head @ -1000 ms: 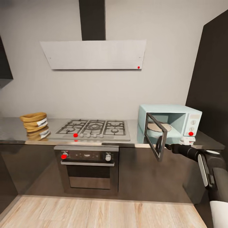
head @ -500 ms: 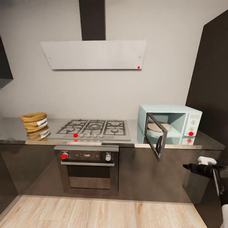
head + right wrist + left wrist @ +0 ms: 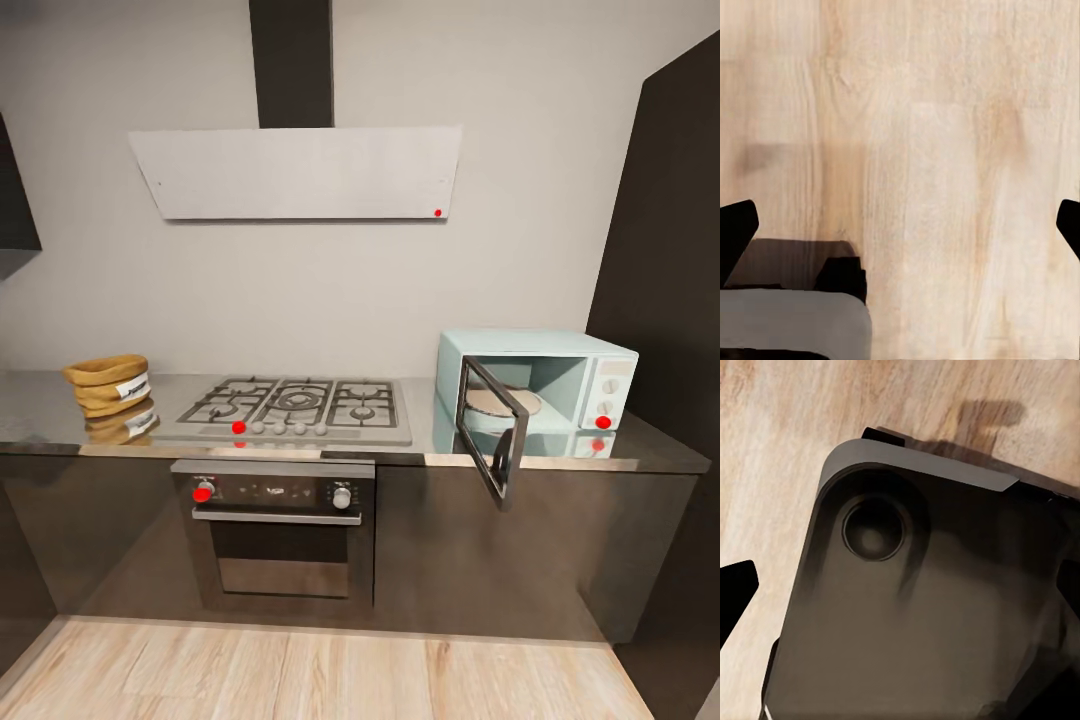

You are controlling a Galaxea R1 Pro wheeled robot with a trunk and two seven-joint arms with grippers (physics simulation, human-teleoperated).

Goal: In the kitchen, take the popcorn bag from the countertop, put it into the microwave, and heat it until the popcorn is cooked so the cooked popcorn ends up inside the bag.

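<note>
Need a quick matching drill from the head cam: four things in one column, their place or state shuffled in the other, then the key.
Things:
1. popcorn bag
2. microwave
3. hob
4. oven

Place or state:
A. under the hob, door shut
B. far left of the countertop
C. right end of the countertop, door swung open
D. set in the countertop, between bag and microwave

Pairs: 1-B, 2-C, 3-D, 4-A
</note>
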